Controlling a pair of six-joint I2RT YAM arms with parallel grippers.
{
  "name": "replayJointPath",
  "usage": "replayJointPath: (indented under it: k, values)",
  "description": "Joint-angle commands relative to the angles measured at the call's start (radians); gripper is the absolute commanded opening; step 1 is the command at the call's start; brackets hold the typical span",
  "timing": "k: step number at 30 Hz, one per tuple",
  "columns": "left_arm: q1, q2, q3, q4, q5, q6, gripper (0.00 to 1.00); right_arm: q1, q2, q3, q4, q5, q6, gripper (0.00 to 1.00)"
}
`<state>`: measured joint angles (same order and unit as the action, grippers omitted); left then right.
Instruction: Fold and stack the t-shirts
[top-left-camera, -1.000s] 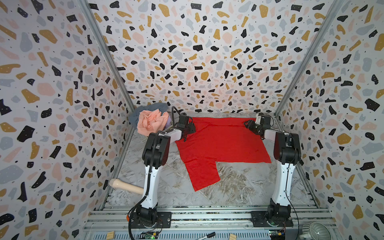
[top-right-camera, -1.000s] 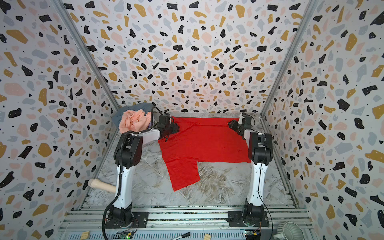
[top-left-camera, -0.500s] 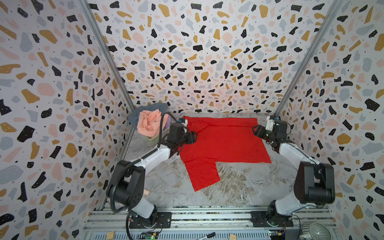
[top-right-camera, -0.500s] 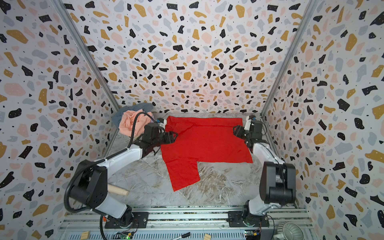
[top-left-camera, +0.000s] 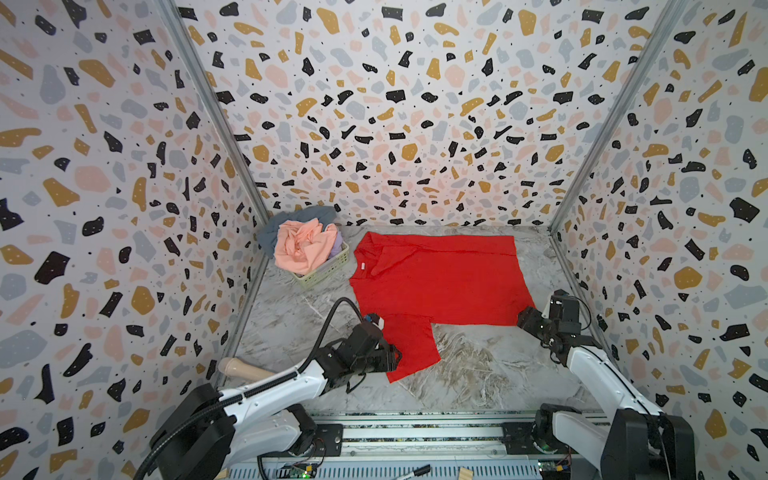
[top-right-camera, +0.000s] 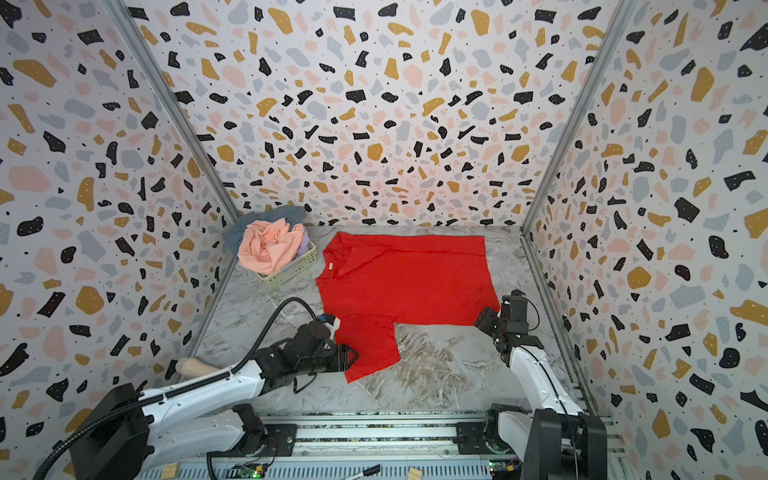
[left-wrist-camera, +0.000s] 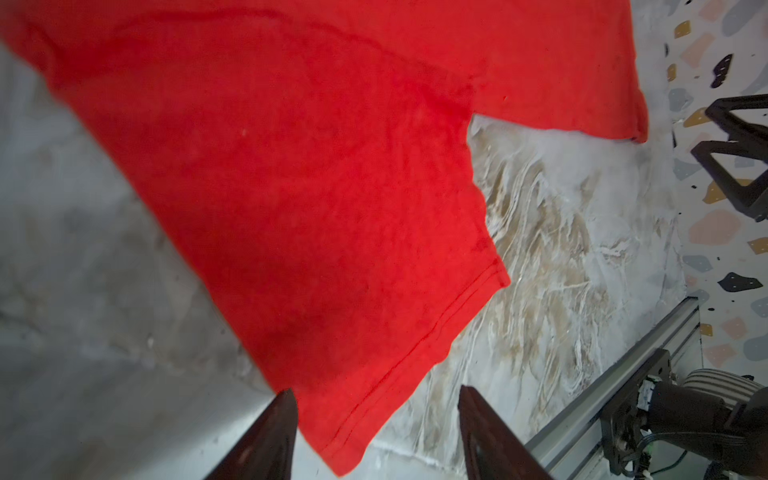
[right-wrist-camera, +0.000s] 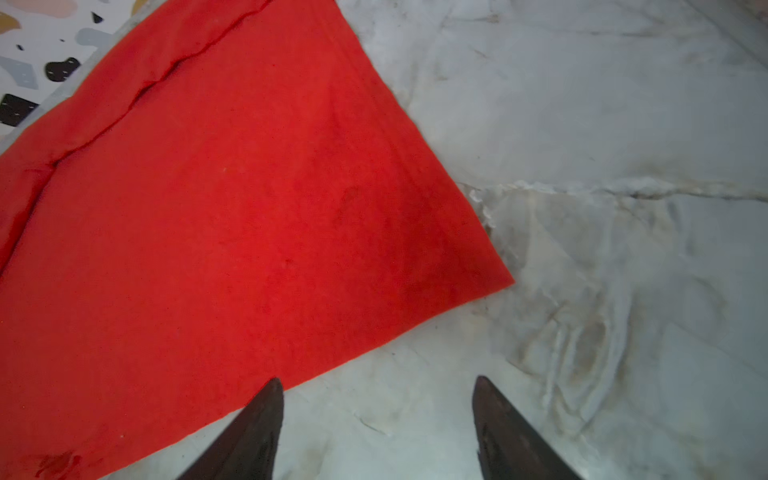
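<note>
The bright red cloth t-shirt (top-left-camera: 436, 282) (top-right-camera: 405, 282) is lying spread flat on the grey marble-patterned tabletop (top-left-camera: 478, 365), toward its back and right in both top views. Its collar is pointing left, and one short sleeve (top-left-camera: 411, 349) is reaching toward the near edge.

The left gripper (top-left-camera: 395, 359) (left-wrist-camera: 376, 395) is hovering low at that sleeve's left edge, close to the hem. In the left wrist view its dark fingers (left-wrist-camera: 270, 436) are standing apart, with the hemmed corner lying unpinched in the gap.

The right gripper (top-left-camera: 523, 318) (right-wrist-camera: 376, 384) is sitting at the shirt's near right corner. Its fingers are spread too, one over the cloth's edge and the other over bare marble, gripping nothing.

In the back left corner, a crumpled peach-pink cloth shirt (top-left-camera: 303, 245) is bulging out of a pale yellow-green plastic lattice basket (top-left-camera: 328, 270). A slate grey-blue shirt (top-left-camera: 291, 222) is draping behind it, and a pale lilac shirt (top-left-camera: 338, 243) is peeking out on the right.
</note>
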<state>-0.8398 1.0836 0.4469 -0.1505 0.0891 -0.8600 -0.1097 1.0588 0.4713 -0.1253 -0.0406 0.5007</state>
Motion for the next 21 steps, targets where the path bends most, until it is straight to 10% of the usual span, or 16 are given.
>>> replayJointPath:
  k: [1,12,21]
  values:
    - [-0.059,-0.015,-0.028,-0.060,-0.035,-0.097,0.62,-0.026,-0.017,-0.024,0.003,0.022,0.030,0.72]
    - [-0.153,0.174,-0.014,-0.010,-0.053,-0.133,0.59,-0.076,0.016,-0.049,0.078,0.006,0.056,0.73]
    - [-0.154,0.168,-0.005,-0.025,-0.089,-0.137,0.10,-0.120,0.105,-0.058,0.133,-0.059,0.079,0.73]
